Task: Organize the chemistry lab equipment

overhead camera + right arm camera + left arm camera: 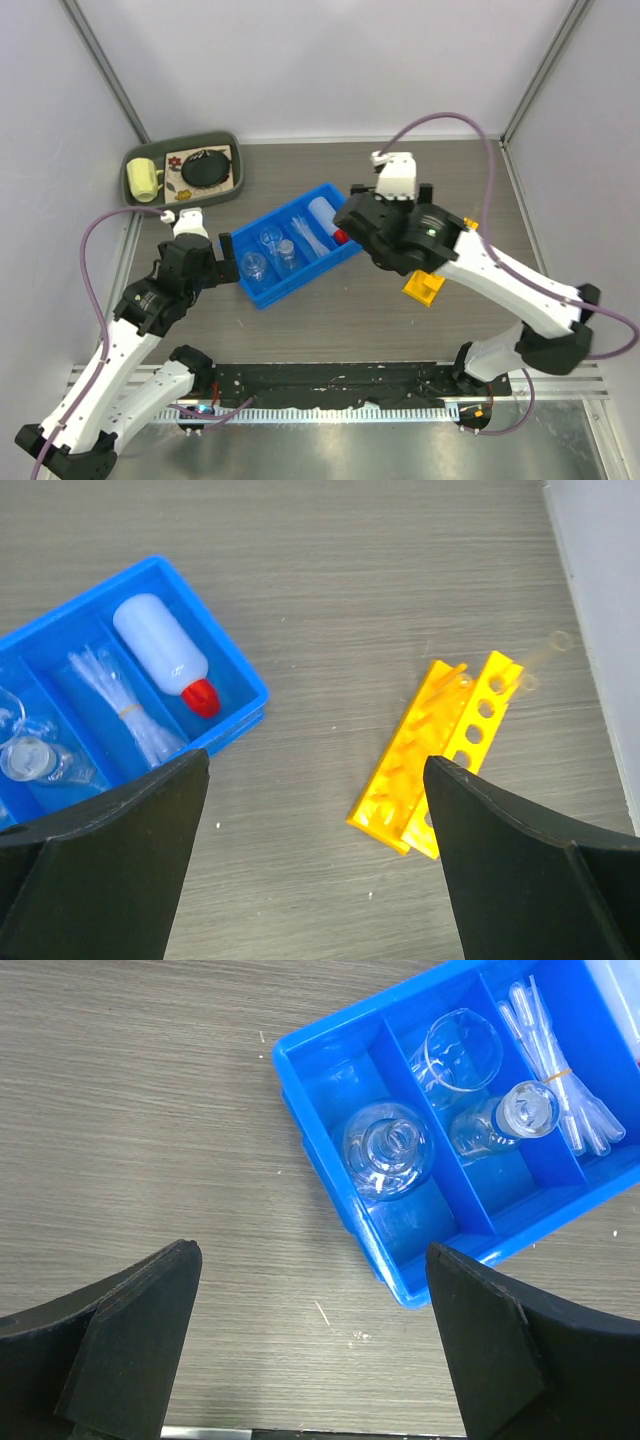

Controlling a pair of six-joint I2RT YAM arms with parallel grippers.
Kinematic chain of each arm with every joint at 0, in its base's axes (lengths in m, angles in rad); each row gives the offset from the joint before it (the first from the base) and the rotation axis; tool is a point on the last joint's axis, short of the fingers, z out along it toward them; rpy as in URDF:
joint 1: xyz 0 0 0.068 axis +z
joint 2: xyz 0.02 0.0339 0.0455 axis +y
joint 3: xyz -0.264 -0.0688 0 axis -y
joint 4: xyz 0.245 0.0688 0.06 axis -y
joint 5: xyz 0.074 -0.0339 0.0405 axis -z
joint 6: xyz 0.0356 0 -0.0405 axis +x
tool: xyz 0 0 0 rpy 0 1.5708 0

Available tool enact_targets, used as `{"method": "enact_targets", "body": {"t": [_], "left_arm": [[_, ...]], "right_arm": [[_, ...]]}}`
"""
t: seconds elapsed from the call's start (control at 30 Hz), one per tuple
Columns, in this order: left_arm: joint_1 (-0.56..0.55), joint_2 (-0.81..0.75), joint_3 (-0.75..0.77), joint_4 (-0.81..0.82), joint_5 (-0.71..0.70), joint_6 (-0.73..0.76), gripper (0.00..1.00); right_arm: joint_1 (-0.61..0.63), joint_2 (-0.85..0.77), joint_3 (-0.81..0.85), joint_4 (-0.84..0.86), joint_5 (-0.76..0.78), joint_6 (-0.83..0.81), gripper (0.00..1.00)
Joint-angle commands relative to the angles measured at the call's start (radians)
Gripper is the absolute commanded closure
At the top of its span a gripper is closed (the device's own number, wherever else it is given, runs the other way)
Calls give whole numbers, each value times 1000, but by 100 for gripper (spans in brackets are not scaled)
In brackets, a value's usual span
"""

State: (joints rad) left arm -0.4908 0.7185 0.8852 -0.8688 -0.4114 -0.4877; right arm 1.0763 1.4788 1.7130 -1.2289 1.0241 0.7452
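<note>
Nearest the lens in each wrist view are the black fingers. The left gripper (310, 1260) has its jaws spread wide, with only bare table (150, 1110) between them. The right gripper (315, 765) is likewise spread wide and grips nothing.

We locate the blue bin (338, 1188) just beyond the left gripper, towards its right finger. The bin rests flat on the table and is divided into four compartments:

1. The end compartment nearest the left gripper holds one small clear glass flask (390, 1150).
2. The next holds a clear beaker (462, 1048) standing upright and a second small glass vessel (510, 1120) just beside it.
3. The third holds a bundle of thin clear pipettes (560, 1080), bound by a band.
4. The last, seen from the right wrist, holds the white squeeze bottle (160, 645) lying on its side, its red cap (201, 696) towards the near wall.

The yellow rack (440, 750) lies flat on the table, apart from the bin and to its right, holes facing up. Something clear juts past its far end; we cannot tell what. From above, the right arm covers most of the rack.

At the far-left corner, well apart from the bin, a dark tray (185, 142) holds a yellow mug (143, 178) and a round black object (208, 168).
</note>
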Motion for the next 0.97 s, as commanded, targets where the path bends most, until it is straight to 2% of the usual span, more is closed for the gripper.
{"method": "enact_targets", "body": {"t": [0.0,0.47,0.73,0.83,0.93], "left_arm": [[-3,-27,37,50,-26,11,0],[-5,1,149,146,-52,43,0],[-3,6,179,139,-49,44,0],[-5,6,187,137,-40,43,0],[-3,2,193,129,-40,43,0]], "right_arm": [[2,-184,-61,55,132,-3,6],[2,-429,-162,186,237,-197,5],[2,-468,-176,264,182,-268,4],[2,-506,-237,341,157,-293,4],[2,-471,-224,307,204,-253,4]]}}
